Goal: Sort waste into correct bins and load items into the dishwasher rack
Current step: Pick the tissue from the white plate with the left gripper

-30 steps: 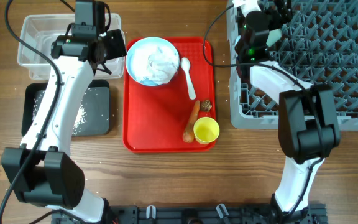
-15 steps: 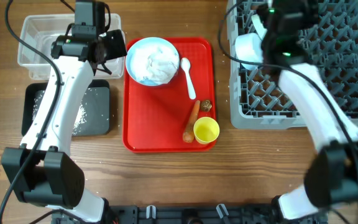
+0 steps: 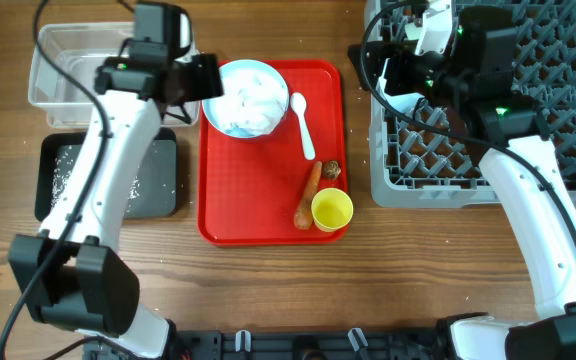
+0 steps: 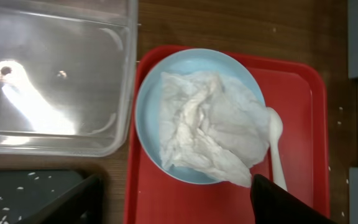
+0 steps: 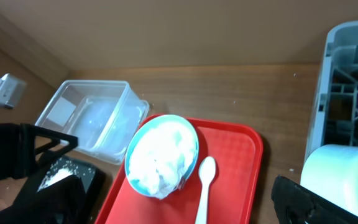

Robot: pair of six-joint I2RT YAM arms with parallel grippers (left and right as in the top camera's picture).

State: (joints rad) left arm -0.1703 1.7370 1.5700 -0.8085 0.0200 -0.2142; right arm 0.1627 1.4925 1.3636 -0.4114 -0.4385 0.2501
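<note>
Fingers [image 4: 284,202] of the left gripper [image 4: 176,180] stand wide in its wrist view; the crumpled white paper [image 4: 207,127], on the pale blue plate [image 4: 148,118], lies straight ahead between them. Overhead, the right gripper [image 3: 400,68] is farther, at the dishwasher rack [image 3: 438,190]; its own view shows wide, empty fingers.

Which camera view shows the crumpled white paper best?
The left wrist view: the crumpled white paper lies close and sharp on the plate. Overhead shows it small; right wrist shows it small and blurred.

On your wooden counter [image 3: 268,290]: clear tub [image 3: 63,70] and black tray [image 3: 163,190] at left, red tray [image 3: 258,190] centre, grey dishwasher rack [image 3: 418,180] at right.
</note>
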